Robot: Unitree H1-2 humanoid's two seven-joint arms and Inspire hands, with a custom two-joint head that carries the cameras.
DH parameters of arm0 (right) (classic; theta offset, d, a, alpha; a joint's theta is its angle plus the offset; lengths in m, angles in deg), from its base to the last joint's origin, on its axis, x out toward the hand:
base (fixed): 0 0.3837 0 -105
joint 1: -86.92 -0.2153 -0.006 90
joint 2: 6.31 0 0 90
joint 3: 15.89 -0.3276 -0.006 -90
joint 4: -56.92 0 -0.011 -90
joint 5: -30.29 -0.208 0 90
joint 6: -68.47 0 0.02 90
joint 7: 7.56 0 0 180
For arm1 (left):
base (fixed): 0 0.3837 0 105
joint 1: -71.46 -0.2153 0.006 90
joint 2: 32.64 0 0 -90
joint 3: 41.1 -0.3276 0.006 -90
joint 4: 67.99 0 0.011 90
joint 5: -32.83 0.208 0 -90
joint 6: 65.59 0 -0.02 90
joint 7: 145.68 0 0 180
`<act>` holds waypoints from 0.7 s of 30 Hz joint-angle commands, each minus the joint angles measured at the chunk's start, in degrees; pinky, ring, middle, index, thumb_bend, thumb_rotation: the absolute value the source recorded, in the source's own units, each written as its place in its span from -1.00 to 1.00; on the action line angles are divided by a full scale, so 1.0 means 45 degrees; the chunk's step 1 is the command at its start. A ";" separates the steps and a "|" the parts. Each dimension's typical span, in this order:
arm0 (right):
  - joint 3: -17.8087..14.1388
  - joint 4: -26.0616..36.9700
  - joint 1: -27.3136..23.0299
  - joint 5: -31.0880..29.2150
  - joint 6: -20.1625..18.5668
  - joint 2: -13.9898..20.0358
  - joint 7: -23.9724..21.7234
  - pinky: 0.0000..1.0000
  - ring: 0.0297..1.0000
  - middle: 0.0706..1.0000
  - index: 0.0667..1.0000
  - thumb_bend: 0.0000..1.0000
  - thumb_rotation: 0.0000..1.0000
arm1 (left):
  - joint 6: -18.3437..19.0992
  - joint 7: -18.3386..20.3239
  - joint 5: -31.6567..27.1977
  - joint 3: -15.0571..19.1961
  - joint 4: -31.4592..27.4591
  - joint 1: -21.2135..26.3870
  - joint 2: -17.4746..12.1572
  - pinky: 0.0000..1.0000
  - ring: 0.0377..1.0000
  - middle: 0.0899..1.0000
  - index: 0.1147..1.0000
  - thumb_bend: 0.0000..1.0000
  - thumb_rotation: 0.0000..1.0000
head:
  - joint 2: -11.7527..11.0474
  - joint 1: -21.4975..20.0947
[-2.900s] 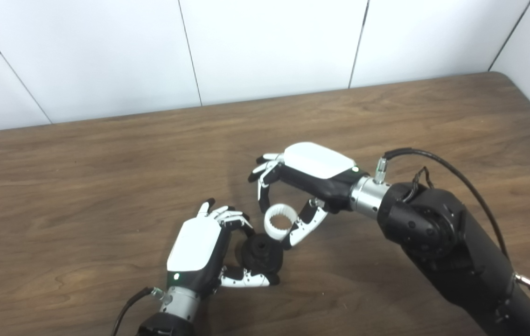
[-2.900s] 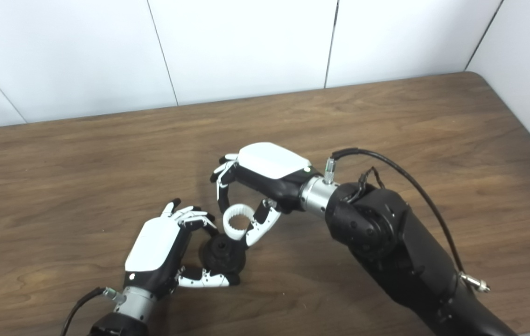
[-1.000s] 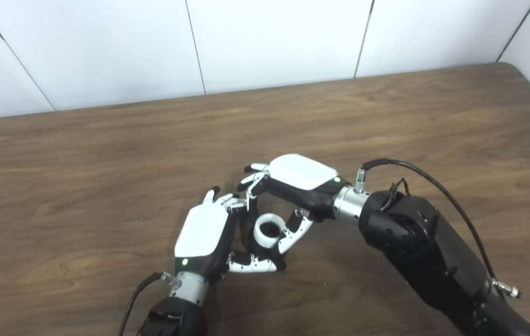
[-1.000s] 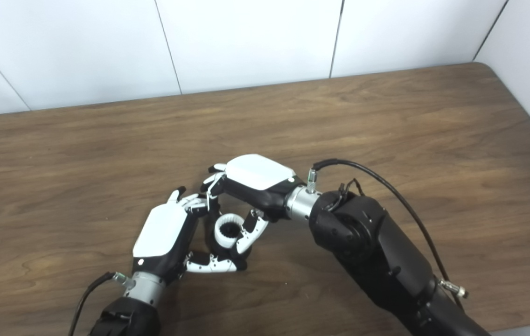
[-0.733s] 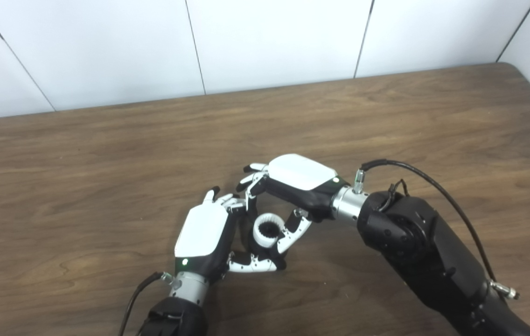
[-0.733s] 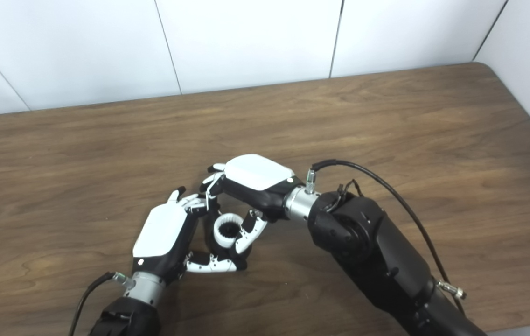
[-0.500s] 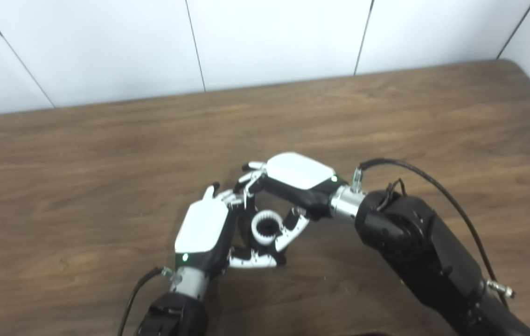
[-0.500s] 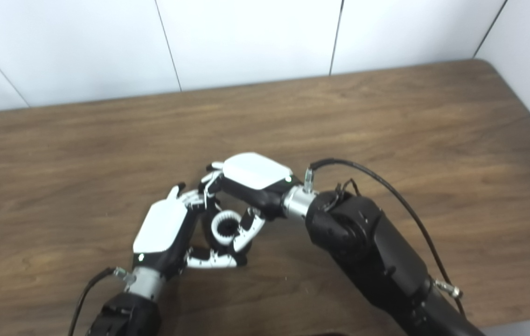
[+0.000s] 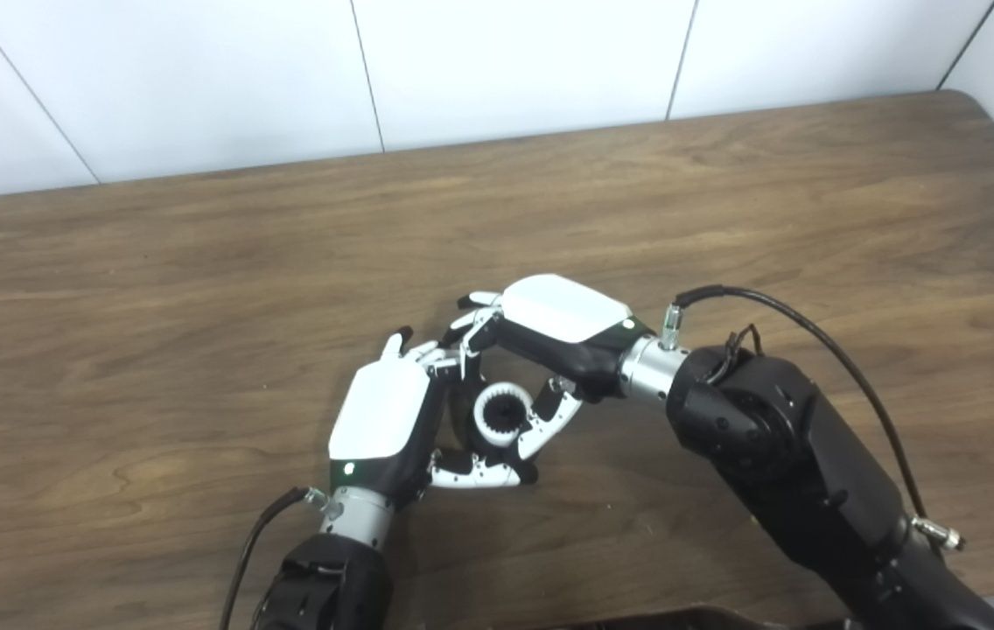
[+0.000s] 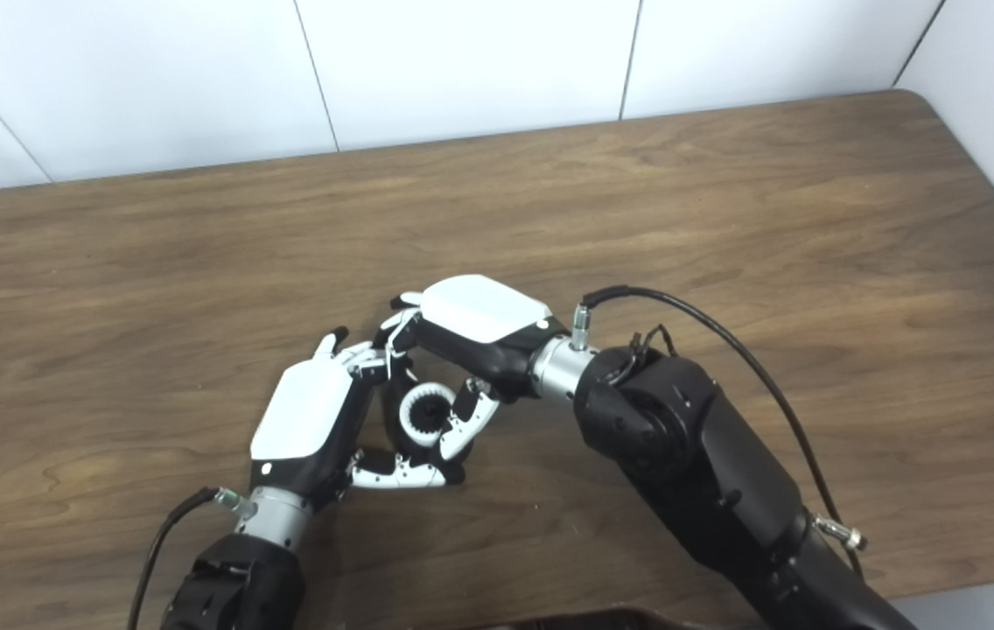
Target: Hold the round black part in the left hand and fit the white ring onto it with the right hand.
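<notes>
The left hand (image 9: 383, 420) is lying near the front middle of the desk (image 9: 156, 289), with its white back facing up. Its fingers (image 9: 427, 357) are curling over the far side of the black part (image 9: 462, 429), and its thumb (image 9: 475, 475) is reaching under the near side, so the hand is closed around this part and is holding it. Only small dark pieces of the black part are showing between the fingers and inside the ring, because most of it is hidden.

Just to the right of the left hand, the ring (image 9: 501, 415) is sitting over the black part. It is white with small teeth on the inside, and the dark part is showing through its opening. I cannot tell how deep the ring is sitting on the part.

The right hand (image 9: 554, 332) is coming in from the right of the ring, with the palm facing down. Its fingers (image 9: 472, 325) are bending down at the far side of the ring and its thumb (image 9: 549, 420) is pressing at the ring's right side, so this hand is gripping the ring. The fingertips of the two hands are almost touching above the ring.

A black cable (image 9: 794, 319) is arching over the right wrist, to the right of the ring.
</notes>
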 commanded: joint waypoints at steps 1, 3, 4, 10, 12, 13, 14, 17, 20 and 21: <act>-0.0183 0.0248 -0.0373 -0.0051 0.0108 0.0020 0.0042 0.76 0.90 0.66 -0.10 0.04 -0.73 | 0.0064 0.0270 0.0024 -0.0151 -0.0076 -0.0071 0.0148 1.00 0.71 0.45 -0.17 0.04 -0.90 | 0.0011 -0.0008; -0.0235 0.0172 -0.0389 -0.0053 0.0117 0.0032 0.0082 0.75 0.89 0.66 -0.10 0.04 -0.73 | 0.0095 0.0312 0.0008 -0.0144 -0.0074 -0.0056 0.0155 1.00 0.71 0.44 -0.17 0.04 -0.90 | 0.0010 0.0000; -0.0256 0.0149 -0.0388 -0.0059 0.0123 0.0032 0.0099 0.74 0.89 0.66 -0.10 0.04 -0.73 | 0.0108 0.0326 0.0006 -0.0143 -0.0075 -0.0053 0.0157 1.00 0.71 0.44 -0.17 0.04 -0.90 | 0.0010 0.0000; -0.0320 0.0091 -0.0401 -0.0106 0.0183 0.0091 0.0106 0.73 0.90 0.67 -0.09 0.04 -0.71 | 0.0116 0.0312 0.0017 -0.0141 -0.0083 -0.0044 0.0163 1.00 0.71 0.45 -0.17 0.04 -0.90 | 0.0003 -0.0031; -0.0349 0.0125 -0.0390 -0.0141 0.0163 0.0088 0.0117 0.73 0.90 0.69 -0.09 0.04 -0.71 | 0.0116 0.0306 0.0056 -0.0152 -0.0075 -0.0034 0.0160 1.00 0.71 0.45 -0.17 0.04 -0.90 | 0.0003 -0.0031; -0.0369 0.0120 -0.0382 -0.0180 0.0190 0.0100 0.0144 0.73 0.90 0.70 -0.09 0.05 -0.70 | 0.0081 0.0250 0.0082 -0.0163 -0.0050 -0.0029 0.0154 1.00 0.71 0.45 -0.16 0.04 -0.90 | -0.0008 -0.0017; -0.0388 0.0119 -0.0381 -0.0216 0.0205 0.0113 0.0154 0.73 0.91 0.71 -0.09 0.05 -0.70 | 0.0054 0.0204 0.0095 -0.0170 -0.0025 -0.0023 0.0154 1.00 0.70 0.45 -0.16 0.04 -0.90 | 0.0000 -0.0007; -0.0393 0.0200 -0.0450 -0.0231 0.0091 0.0135 -0.0023 0.77 0.93 0.75 -0.08 0.05 -0.69 | 0.0008 0.0110 0.0109 -0.0174 0.0051 -0.0004 0.0154 1.00 0.69 0.45 -0.16 0.04 -0.90 | 0.0001 -0.0002; -0.0403 0.0249 -0.0507 -0.0220 0.0066 0.0140 -0.0133 0.81 0.95 0.79 0.09 0.41 -0.54 | 0.0032 0.0114 0.0121 -0.0171 0.0050 0.0012 0.0160 1.00 0.68 0.45 -0.16 0.04 -0.90 | 0.0001 -0.0002; -0.0415 0.0247 -0.0516 -0.0220 0.0081 0.0135 -0.0143 0.83 0.96 0.80 0.18 0.62 -0.47 | 0.0035 0.0116 0.0126 -0.0171 0.0047 0.0018 0.0158 1.00 0.68 0.45 -0.16 0.04 -0.90 | 0.0001 -0.0002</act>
